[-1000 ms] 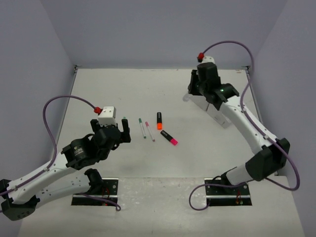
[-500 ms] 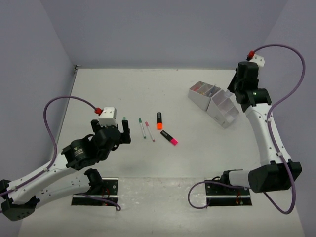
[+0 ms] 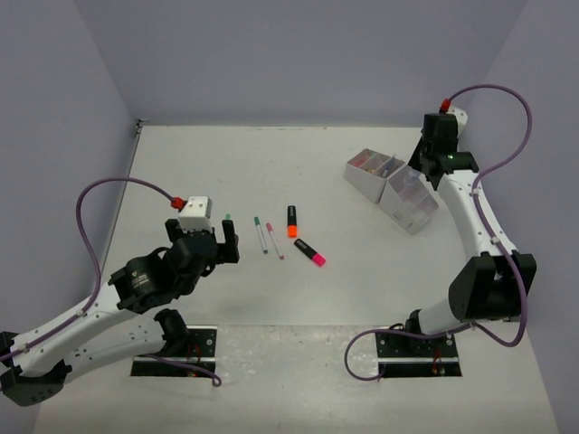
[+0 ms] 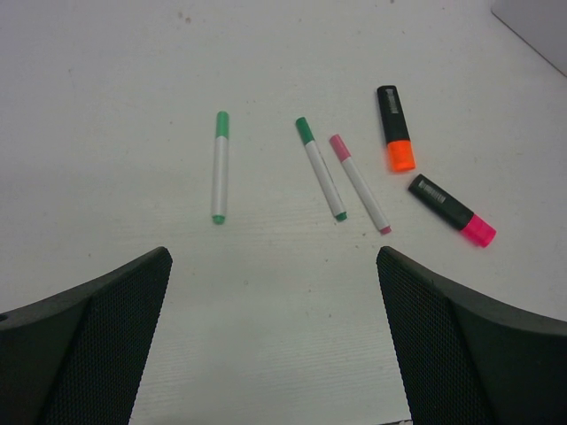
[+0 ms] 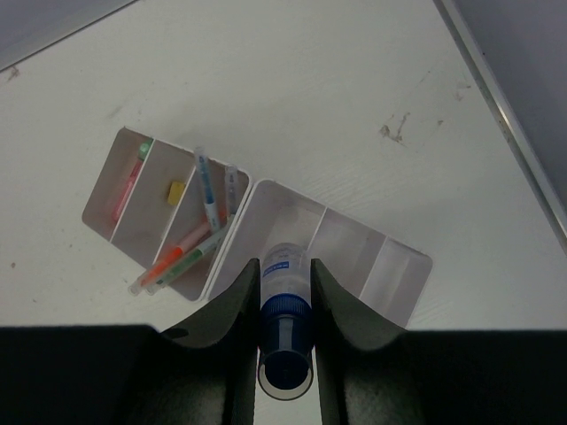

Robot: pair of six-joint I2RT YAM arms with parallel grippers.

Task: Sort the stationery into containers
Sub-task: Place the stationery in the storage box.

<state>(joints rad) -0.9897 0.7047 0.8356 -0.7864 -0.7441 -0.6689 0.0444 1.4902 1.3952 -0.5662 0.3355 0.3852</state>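
My right gripper (image 5: 285, 270) is shut on a small clear bottle with a blue cap (image 5: 286, 297) and hangs above the taller part of the white containers (image 5: 372, 257). From above, that gripper (image 3: 423, 170) is at the organizer's (image 3: 393, 185) far right side. The low tray (image 5: 124, 190) holds several pens, highlighters and a yellow eraser (image 5: 176, 189). Loose stationery lies mid-table: a green-capped pen (image 4: 219, 166), a second green pen (image 4: 321, 168), a pink pen (image 4: 359, 183), a black-and-orange highlighter (image 4: 395, 140) and a black-and-pink marker (image 4: 452, 210). My left gripper (image 4: 275, 257) stands open and empty just short of them.
The table's right edge and wall (image 5: 505, 115) run close behind the organizer. A purple cable (image 3: 493, 90) loops above the right arm. The left arm's body (image 3: 145, 280) lies over the near left of the table.
The right arm lifted off the organizer's left side, swung out to the far right, and has come back a little toward the organizer. The left arm has not moved.
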